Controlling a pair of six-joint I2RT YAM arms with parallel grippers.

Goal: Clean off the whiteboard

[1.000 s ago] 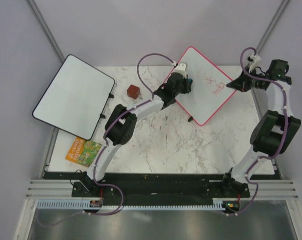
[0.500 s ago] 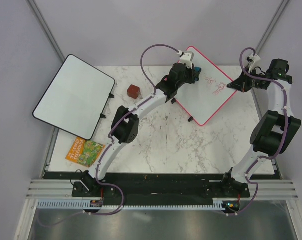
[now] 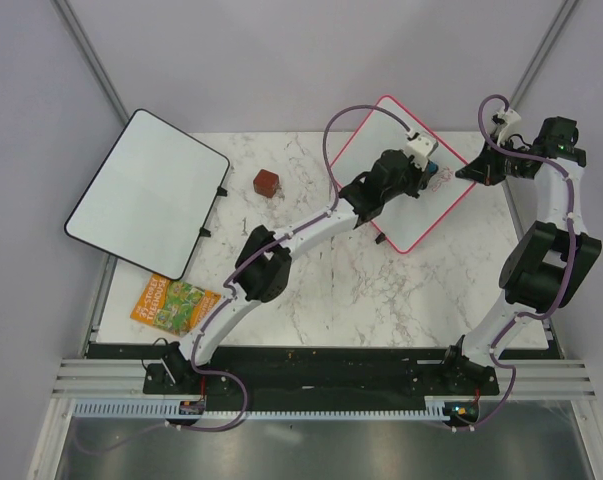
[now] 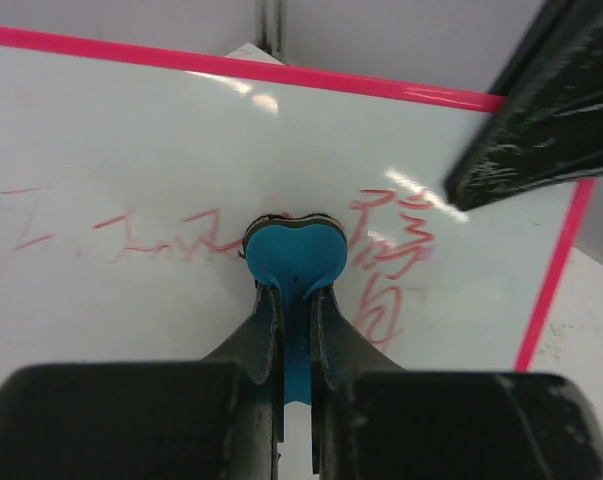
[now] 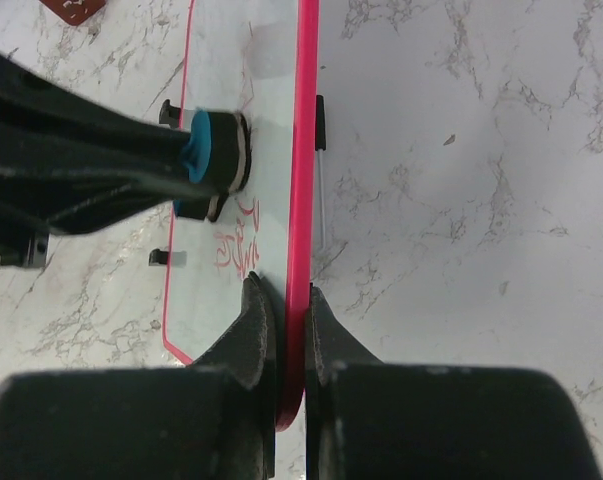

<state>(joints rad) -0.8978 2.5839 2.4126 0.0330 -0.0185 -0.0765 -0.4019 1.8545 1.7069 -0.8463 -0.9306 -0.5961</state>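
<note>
The pink-framed whiteboard (image 3: 386, 205) stands tilted at the back right of the table, with red handwriting (image 4: 391, 250) near its right corner. My left gripper (image 3: 427, 166) is shut on a blue eraser (image 4: 293, 255) and presses it against the board face over the writing. Fainter red strokes (image 4: 131, 235) lie left of the eraser. My right gripper (image 3: 478, 168) is shut on the board's pink frame (image 5: 303, 200) at the right corner and holds it. The eraser also shows in the right wrist view (image 5: 213, 150).
A larger black-framed white board (image 3: 146, 190) leans off the table's left edge. A dark red cube (image 3: 267, 182) sits at the back left of the marble table (image 3: 361, 300). A colourful booklet (image 3: 171, 305) lies at the front left.
My left gripper has swept the eraser rightward across the whiteboard, from its left part to the handwriting near the right corner. The right gripper has kept its hold.
</note>
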